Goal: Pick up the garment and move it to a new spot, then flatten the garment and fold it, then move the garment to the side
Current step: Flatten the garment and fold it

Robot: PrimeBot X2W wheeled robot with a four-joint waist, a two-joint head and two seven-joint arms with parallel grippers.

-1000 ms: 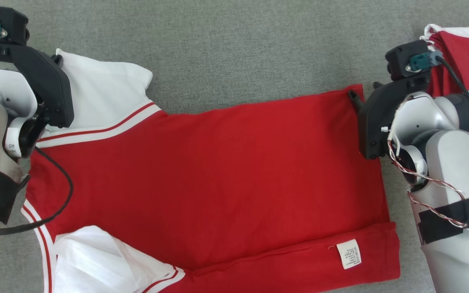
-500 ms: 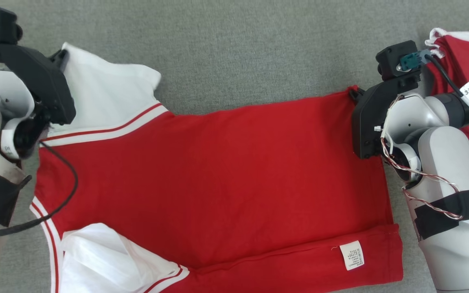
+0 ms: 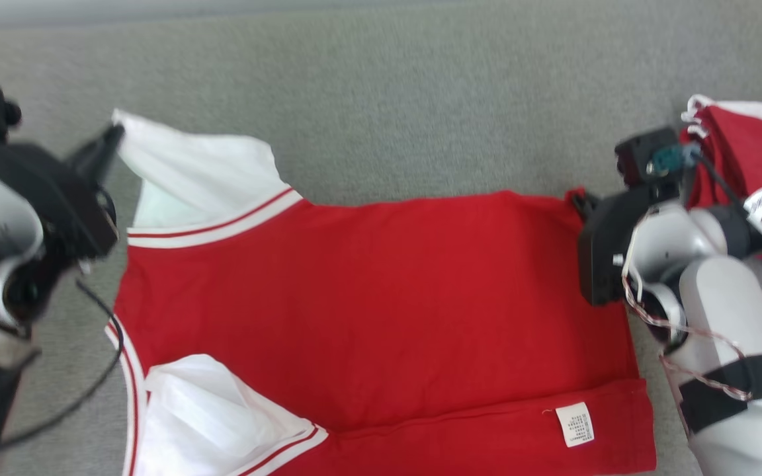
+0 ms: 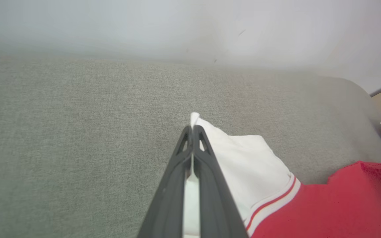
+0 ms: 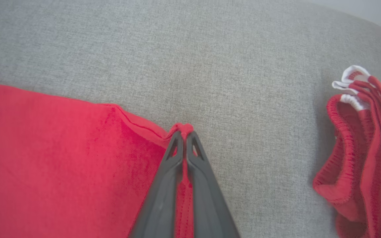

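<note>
Shirt point(image 3: 381, 297): red with white sleeves, flat on the grey fabric surface point(image 3: 421, 99). Its long axis runs left to right before me, sleeves left, hem right.
Left end effector point(image 4: 192, 130): closed on the tip of the far sleeve point(image 3: 202, 178).
Right end effector point(image 5: 184, 135): pinched shut on the far hem corner point(image 5: 184, 126).
Key relation: I grip the far edge at both ends of the long axis, and the body of the shirt lies toward me.
Near edge: a strip already turned over, care label point(image 3: 574, 424) showing.
Next, I judge: draw the far edge toward me, arms level.
Second garment point(image 3: 758, 165): red heap beyond my right arm, apart from the shirt.
</note>
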